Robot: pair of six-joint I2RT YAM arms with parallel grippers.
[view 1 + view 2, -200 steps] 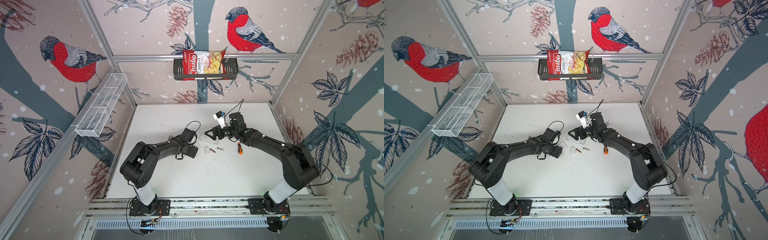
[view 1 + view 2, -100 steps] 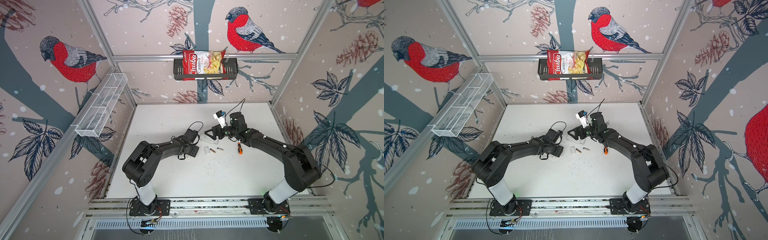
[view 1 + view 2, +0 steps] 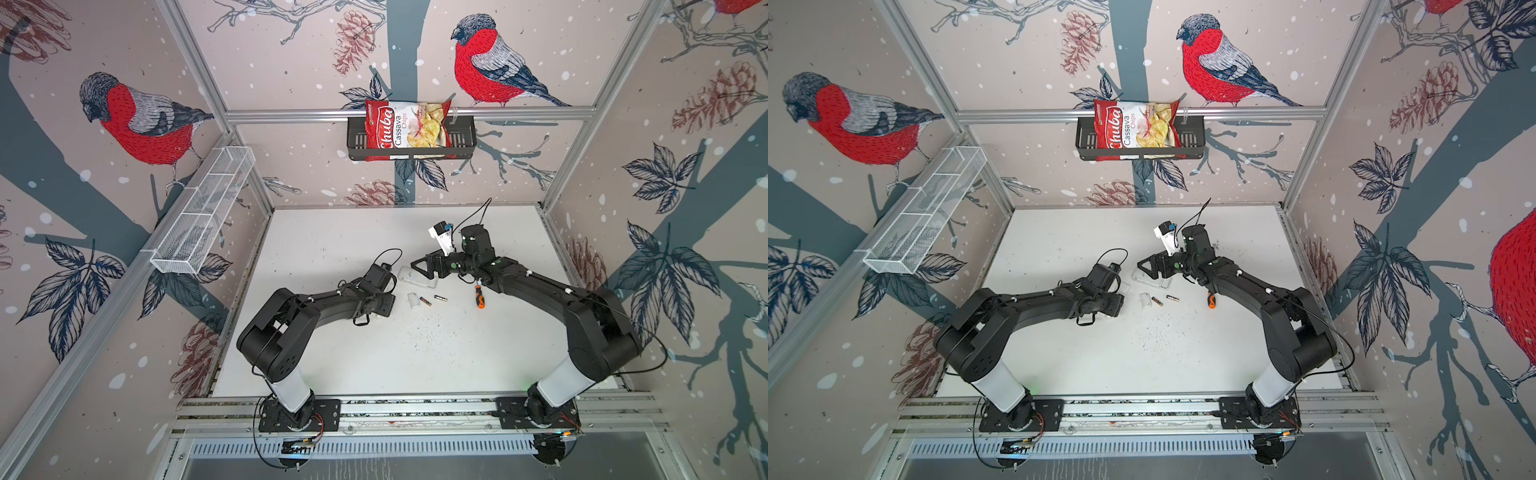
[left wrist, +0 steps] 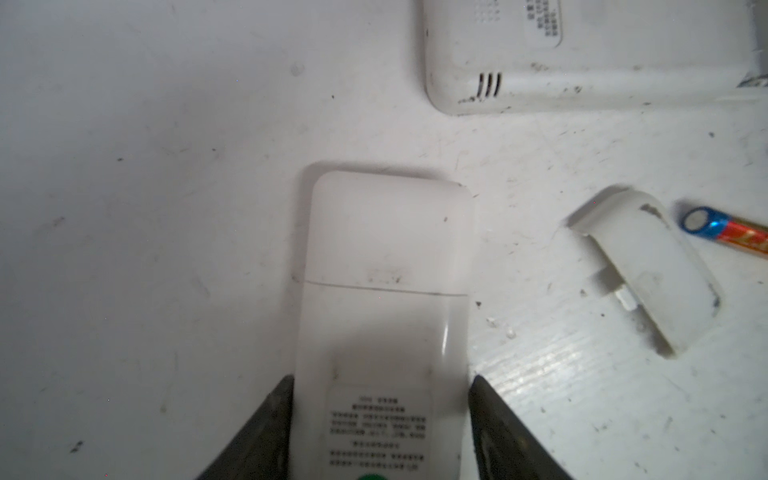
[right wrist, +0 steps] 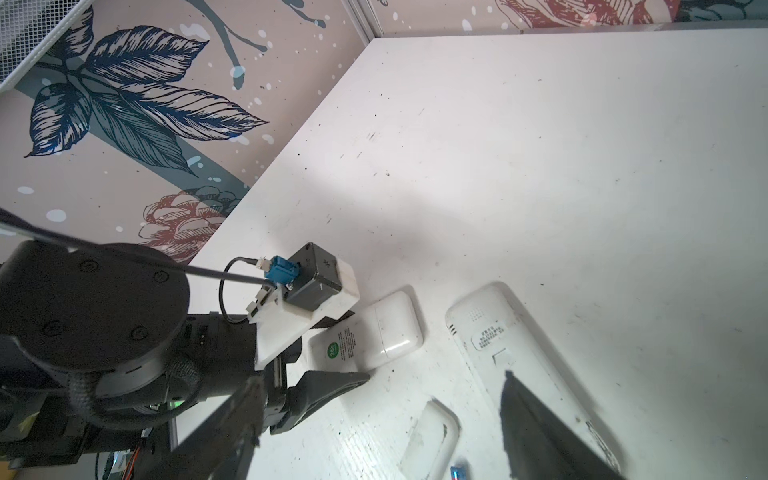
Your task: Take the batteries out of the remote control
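A reddish battery (image 3: 425, 301) and a dark battery (image 3: 439, 297) lie free on the table (image 3: 374, 365), at 3 o'clock from the loose cover (image 3: 413, 300) and at 6 o'clock from the large remote (image 3: 409, 276). The right gripper (image 3: 422, 268) stands spread wide over this remote, holding nothing. The left gripper (image 4: 380, 382) flanks the small remote (image 4: 386, 249) closely on both sides; whether it squeezes it, I cannot tell.

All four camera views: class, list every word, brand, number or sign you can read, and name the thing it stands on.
"Chuba": brand on the chip bag.
"Cassava Chips": on the same bag.
Back label of the small remote: too blurred to read.
The green sticker on that remote: characters unclear.
Label of the larger remote: too small to read.
Wrapper of the battery: print blurred.
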